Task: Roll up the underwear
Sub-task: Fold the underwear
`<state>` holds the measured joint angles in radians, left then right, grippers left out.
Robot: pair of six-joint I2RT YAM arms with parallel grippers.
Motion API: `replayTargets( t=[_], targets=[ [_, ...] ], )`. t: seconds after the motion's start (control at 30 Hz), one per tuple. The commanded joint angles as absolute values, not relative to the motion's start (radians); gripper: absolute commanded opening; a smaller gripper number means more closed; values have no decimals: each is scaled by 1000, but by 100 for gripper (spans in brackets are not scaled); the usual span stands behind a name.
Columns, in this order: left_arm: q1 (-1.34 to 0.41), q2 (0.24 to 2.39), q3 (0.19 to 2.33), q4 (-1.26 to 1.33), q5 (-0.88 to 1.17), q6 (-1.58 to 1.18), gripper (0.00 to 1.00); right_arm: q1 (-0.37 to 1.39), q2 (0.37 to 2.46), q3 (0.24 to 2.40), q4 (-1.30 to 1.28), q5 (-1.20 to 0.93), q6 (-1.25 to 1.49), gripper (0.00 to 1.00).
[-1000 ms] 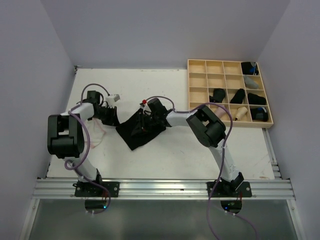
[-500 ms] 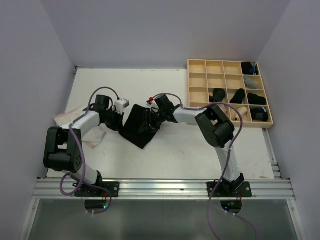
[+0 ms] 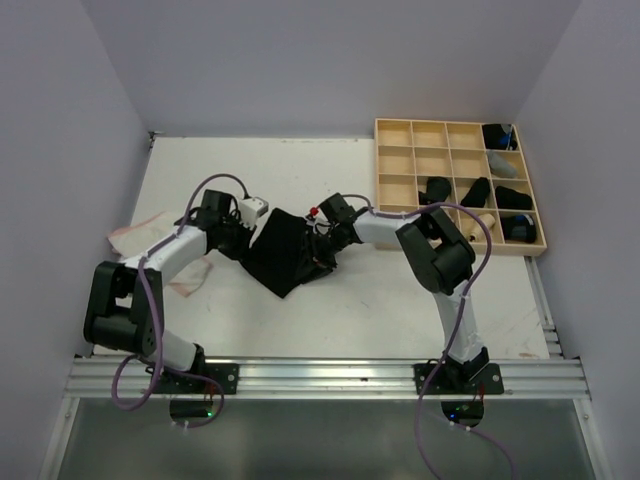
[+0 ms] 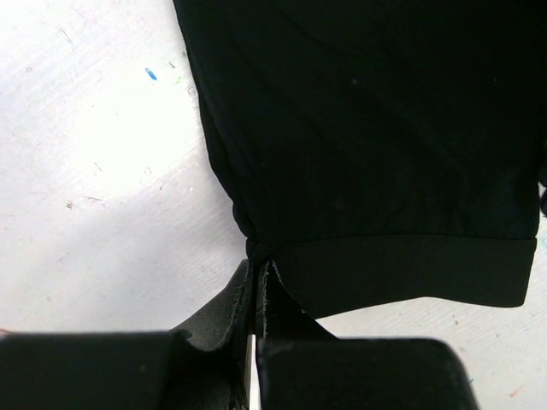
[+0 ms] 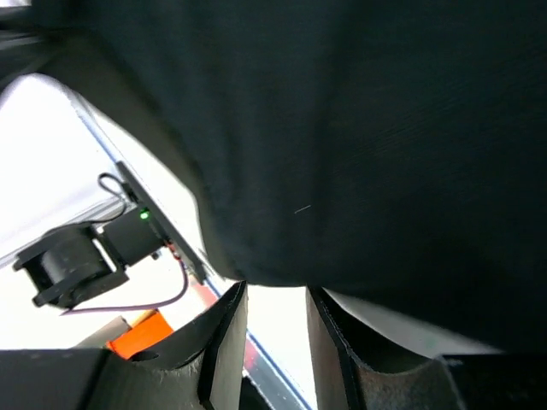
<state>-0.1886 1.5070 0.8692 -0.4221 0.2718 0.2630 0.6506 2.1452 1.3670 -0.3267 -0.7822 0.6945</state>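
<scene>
Left gripper (image 4: 256, 275), right gripper (image 5: 275, 299) and the black underwear (image 3: 281, 255) have all shifted rightward.

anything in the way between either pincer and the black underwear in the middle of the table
Nothing visible stands between them. The left pincer is shut on a waistband corner of the black underwear, and the right pincer sits at its opposite side, jaws apart, cloth right at its tips.

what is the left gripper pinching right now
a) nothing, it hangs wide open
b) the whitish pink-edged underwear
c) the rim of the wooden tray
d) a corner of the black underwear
d: in the left wrist view the left gripper is shut with a corner of the black underwear bunched between its fingers.
</scene>
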Motion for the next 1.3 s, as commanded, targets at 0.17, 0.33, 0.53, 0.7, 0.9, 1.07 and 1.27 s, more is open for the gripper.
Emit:
replayTargets(
  t=[0.17,0.33,0.53,0.7,0.9,1.07,1.27],
  targets=[
    [-284,1391,835,-353,170,304,0,653,2263,1450,-342,-816,749,36],
    [-379,1359,810,-333,114,314,0,652,2261,1451,-328,-816,758,35],
    [-492,1330,778,-327,98,305,0,646,2244,1433,-311,-813,758,35],
    [-571,1336,755,-311,104,270,0,646,2244,1430,-301,-816,761,35],
    [-621,1379,762,-288,135,224,0,646,2235,1420,-295,-812,758,34],
    [-650,1394,770,-285,164,195,0,644,2221,1399,-282,-802,759,34],
    [-664,1436,779,-291,172,207,0,638,2183,1390,-285,-790,735,33]
  ],
)
